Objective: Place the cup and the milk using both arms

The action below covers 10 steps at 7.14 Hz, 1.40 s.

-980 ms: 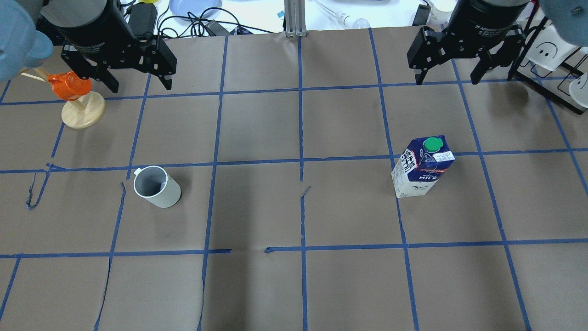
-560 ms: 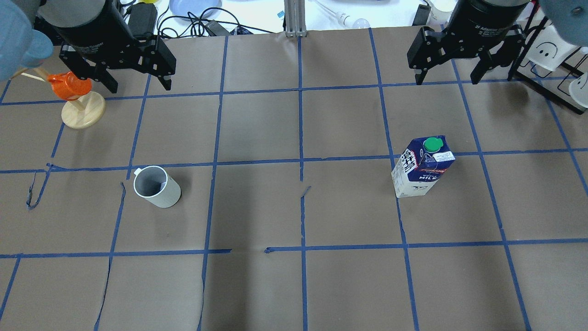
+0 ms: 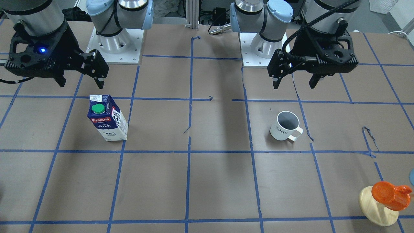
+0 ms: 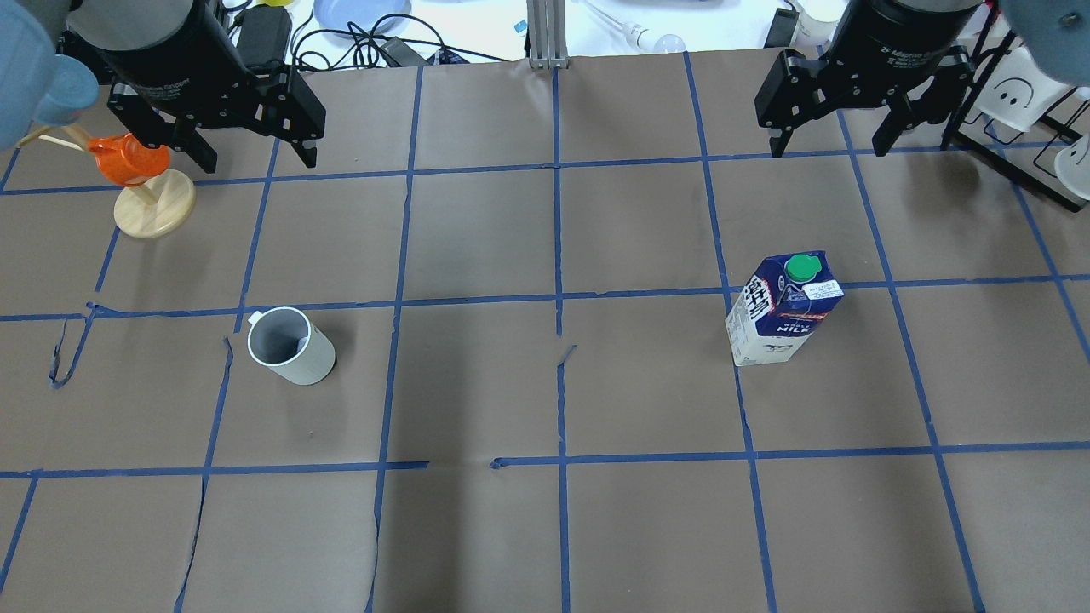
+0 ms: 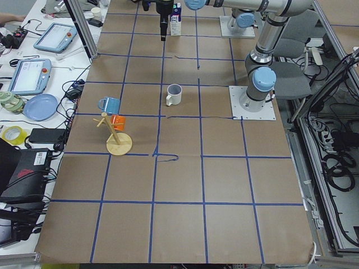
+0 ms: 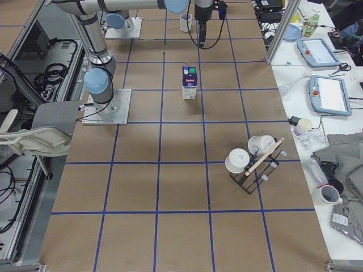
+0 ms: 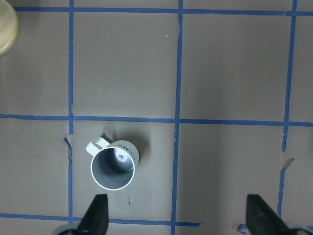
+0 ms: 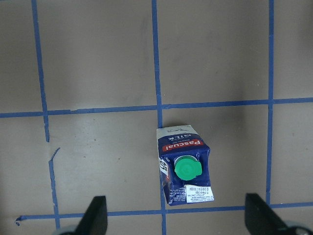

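– Well, has anything changed since a second ago?

– Hardly. The left gripper (image 4: 258, 160) has drifted a hair sideways, toward the orange cup (image 4: 128, 160). The right gripper (image 4: 828, 151) hangs where it hung. Neither the cup (image 4: 289, 347) nor the milk carton (image 4: 782, 311) has budged.

– And the claws?

– Both spread wide, holding nothing, and both high above the table. The wrist cameras look straight down between the fingertips. The left one sees the cup below, close to one fingertip; the right one sees the carton's green cap roughly midway between its two.

– Where do the cup and the carton stand?

– The cup is upright on the brown paper (image 4: 477, 238), left of centre from behind the robot, its handle turned left and away from the robot. The carton is upright, right of centre, its base just beside a line of blue tape (image 4: 558, 255). The two are well apart, two grid squares between them.

– Anything crowding the arms?

– From overhead the orange cup on its wooden stand (image 4: 155, 203) seems to touch the left gripper's outer finger. From across the table, though, the stand sits well apart from it, out near the table edge farthest from the robot. On the right side a mug rack (image 6: 253, 165) stands near that edge, farther out than the carton.
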Available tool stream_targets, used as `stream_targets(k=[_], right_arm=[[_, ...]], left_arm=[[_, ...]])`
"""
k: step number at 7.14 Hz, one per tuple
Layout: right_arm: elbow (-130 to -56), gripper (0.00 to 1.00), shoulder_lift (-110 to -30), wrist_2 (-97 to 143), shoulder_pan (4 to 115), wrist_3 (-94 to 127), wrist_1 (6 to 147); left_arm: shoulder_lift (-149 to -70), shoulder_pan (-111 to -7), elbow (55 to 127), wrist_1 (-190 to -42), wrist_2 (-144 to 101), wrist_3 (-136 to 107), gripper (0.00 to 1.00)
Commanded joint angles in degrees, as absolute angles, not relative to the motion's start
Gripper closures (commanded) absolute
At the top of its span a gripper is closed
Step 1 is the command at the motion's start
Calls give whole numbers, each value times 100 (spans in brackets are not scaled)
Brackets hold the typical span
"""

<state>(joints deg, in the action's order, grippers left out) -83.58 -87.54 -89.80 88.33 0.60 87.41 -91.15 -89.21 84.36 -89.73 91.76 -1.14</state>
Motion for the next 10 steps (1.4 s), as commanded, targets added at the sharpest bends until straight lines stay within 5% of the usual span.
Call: stream_targets(k=[1,10], right_arm=[[-8358,0,-8754,-8974,8833,62,8736],[-8367,0,-8754,-8974,8833,79,8736]], left_arm=[[-9114,-8921,8438,-8974,9176,-114,0],[-9097,-8834,8455,-9061,9184,-158,0]])
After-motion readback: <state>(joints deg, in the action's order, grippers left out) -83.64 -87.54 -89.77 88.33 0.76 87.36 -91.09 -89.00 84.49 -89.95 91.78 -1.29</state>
